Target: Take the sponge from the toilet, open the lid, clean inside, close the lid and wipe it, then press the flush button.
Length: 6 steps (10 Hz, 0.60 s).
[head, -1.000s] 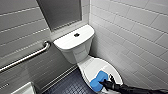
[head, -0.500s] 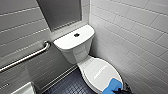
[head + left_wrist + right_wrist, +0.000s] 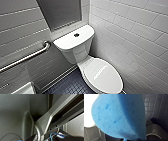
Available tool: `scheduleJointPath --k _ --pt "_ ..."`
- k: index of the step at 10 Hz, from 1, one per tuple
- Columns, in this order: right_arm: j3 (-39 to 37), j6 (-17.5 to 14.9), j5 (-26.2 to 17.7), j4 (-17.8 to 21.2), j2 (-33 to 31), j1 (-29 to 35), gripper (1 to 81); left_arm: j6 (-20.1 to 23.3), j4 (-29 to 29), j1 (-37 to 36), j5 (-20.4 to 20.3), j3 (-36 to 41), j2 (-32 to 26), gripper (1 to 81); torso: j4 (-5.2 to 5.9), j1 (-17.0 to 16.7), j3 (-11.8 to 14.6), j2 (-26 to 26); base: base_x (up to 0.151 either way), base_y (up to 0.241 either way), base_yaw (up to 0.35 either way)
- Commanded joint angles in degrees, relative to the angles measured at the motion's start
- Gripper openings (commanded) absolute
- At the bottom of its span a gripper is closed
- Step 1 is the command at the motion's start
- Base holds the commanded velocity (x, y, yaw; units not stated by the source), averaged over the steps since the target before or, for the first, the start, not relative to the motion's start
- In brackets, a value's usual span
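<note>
The white toilet (image 3: 86, 53) stands in the corner with its lid (image 3: 102, 73) down and bare, a faint shine across it. The small dark flush button (image 3: 76, 35) sits in the middle of the tank top (image 3: 72, 40). In the right wrist view the bright blue sponge (image 3: 117, 115) looms very close, bent and squeezed in my right gripper, which is shut on it. Beyond the sponge I see dark floor tiles (image 3: 155, 105). The left wrist view looks onto grey parts of the robot's own frame (image 3: 50, 119), and nothing is held by the left gripper.
A metal grab bar (image 3: 27, 57) runs along the grey tiled left wall. White tiled wall (image 3: 140, 32) stands close on the toilet's right. Dark small-tiled floor (image 3: 70, 86) lies in front, with a white object (image 3: 23, 90) at the lower left.
The right arm with the blue sponge slid toward the lid's front right edge and then left the head view. The lid now lies uncovered.
</note>
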Motion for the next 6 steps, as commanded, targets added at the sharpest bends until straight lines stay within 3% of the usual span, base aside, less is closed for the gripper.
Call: scheduleJointPath --k 1,2,4,6 --pt "3.4 -1.1 1.9 -5.6 -5.6 -8.2 1.0 0.4 -0.2 0.3 4.6 2.7 -1.3 81.1 0.00 0.0 0.0 0.0 0.000 0.000 0.000" --pt "3.0 -1.2 1.9 -9.2 -4.8 -11.7 1.0 0.5 -0.2 0.3 4.6 2.7 -1.3 81.1 0.00 -3.7 0.0 5.8 0.000 0.000 0.000" --pt "-0.9 -1.2 3.6 -13.1 -0.6 -18.3 1.0 0.6 0.0 0.3 4.6 2.5 -1.1 81.1 0.00 -4.7 0.0 7.4 0.000 0.000 0.000" --pt "-7.5 -1.3 6.2 -15.0 5.2 -22.7 1.0 0.5 0.1 0.3 4.6 2.0 -0.8 81.1 0.00 -7.0 5.6 10.9 0.000 0.000 0.000"
